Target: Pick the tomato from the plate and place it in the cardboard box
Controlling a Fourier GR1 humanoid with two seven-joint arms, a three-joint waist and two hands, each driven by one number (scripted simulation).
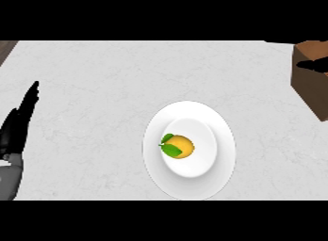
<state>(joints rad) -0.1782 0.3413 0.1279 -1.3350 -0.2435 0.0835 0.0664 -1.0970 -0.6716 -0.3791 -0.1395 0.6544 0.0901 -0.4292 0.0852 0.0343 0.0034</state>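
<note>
The left hand [17,124] rests with fingers straight; to its right, the tomato [178,146] sits on the plate [189,113].

The left hand [17,127] is matte black, long and narrow, its fingers [32,96] tapering to slim points. It joins a light grey forearm [1,182] with a smooth, rounded shell and faint darker markings near the wrist. Black fingertips [320,63] show at the upper right edge, glossy and slender
</note>
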